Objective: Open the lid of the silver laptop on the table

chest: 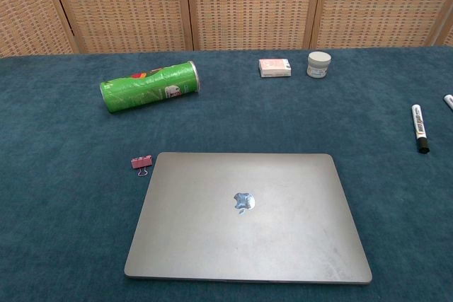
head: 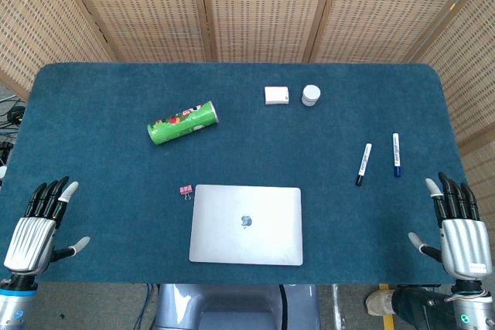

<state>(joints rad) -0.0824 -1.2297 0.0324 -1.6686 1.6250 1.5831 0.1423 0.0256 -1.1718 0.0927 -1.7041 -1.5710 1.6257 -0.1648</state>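
Note:
The silver laptop [head: 247, 224] [chest: 246, 213] lies flat with its lid down near the front edge of the blue table, logo facing up. In the head view my left hand [head: 40, 226] hovers over the front left corner, fingers spread and holding nothing, well to the left of the laptop. Over at the front right corner my right hand [head: 456, 226] is likewise spread and holds nothing, far to the right of the laptop. Neither hand shows in the chest view.
A pink binder clip [head: 186, 190] [chest: 141, 163] sits just off the laptop's far left corner. A green chip can [head: 182, 122] [chest: 149, 86] lies on its side behind. A small white box [head: 276, 95], a white jar [head: 311, 95] and two markers [head: 363, 164] [head: 396, 154] lie further back and right.

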